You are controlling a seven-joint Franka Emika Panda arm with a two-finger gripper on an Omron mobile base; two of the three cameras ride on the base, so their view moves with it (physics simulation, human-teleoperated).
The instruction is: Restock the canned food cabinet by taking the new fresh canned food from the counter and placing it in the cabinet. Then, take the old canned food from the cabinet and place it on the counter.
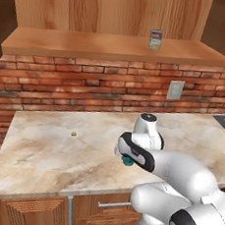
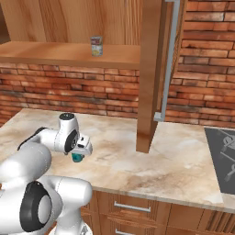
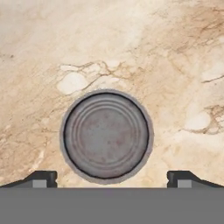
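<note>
The new fresh canned food (image 3: 106, 136) stands upright on the counter (image 1: 50, 152), its grey ringed top facing the hand camera. A bit of its teal side (image 1: 127, 160) peeks out under the hand, and it appears as a teal spot (image 2: 76, 158) in the right base view. My gripper (image 3: 112, 177) hangs just above it, open, with one fingertip (image 3: 41, 178) on each side and wider than the can. The old canned food (image 1: 155, 40) with its pale label stands on the cabinet shelf (image 1: 92, 45), also seen as a small can (image 2: 96, 46) from the right.
A tiny yellow-green bit (image 1: 73, 134) lies on the counter to the left. The open cabinet door (image 2: 149, 73) with a metal handle (image 2: 167, 59) hangs down right of the arm. A dark stove top (image 2: 222, 156) sits at the far right. Brick wall (image 1: 63, 86) backs the counter.
</note>
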